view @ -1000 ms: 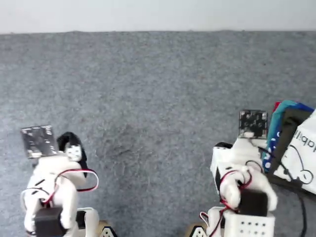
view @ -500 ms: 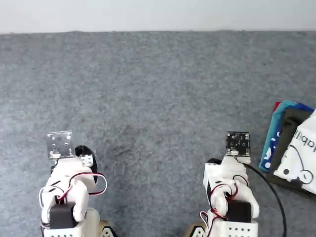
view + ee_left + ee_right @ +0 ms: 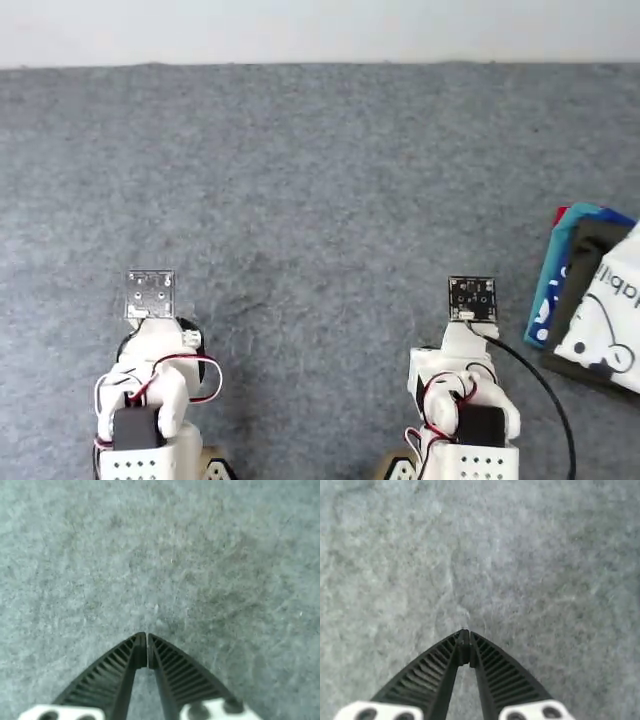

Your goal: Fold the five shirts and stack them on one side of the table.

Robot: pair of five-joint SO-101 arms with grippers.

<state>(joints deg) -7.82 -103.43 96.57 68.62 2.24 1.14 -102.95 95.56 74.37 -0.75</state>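
1. High view: the stack of folded shirts (image 3: pixel 600 315) lies on the grey felt table (image 3: pixel 320 170), at the table's right-hand edge as this camera sees it, cut off by the picture's border. A white printed shirt (image 3: pixel 615 300) is on top, with a dark layer (image 3: pixel 592 245), a teal layer (image 3: pixel 552 272) and a sliver of red (image 3: pixel 560 213) showing at the stack's edges. How many shirts are in the stack I cannot tell.
2. The same view looks down on both my arms at the near edge, well apart. One arm (image 3: pixel 462 400) is near the stack but not touching it; the other arm (image 3: pixel 148 400) is on the far side from it. Both wrist views look onto similar grey felt, but the arm near the stack is my right one.
3. Left wrist view: my left gripper (image 3: pixel 147 640) hangs over the felt, its two ribbed black fingers (image 3: pixel 117 672) pressed together at the tips, with nothing between them.
4. Right wrist view: my right gripper (image 3: pixel 465 636) is also closed tip to tip, with nothing in it.
5. Around them: each arm carries a small square board (image 3: pixel 150 296) at its front end, and from above this covers the fingers. A black cable (image 3: pixel 548 385) curves from the arm beside the stack towards the near edge, close to the stack's corner. A pale wall (image 3: pixel 320 30) runs behind the table.
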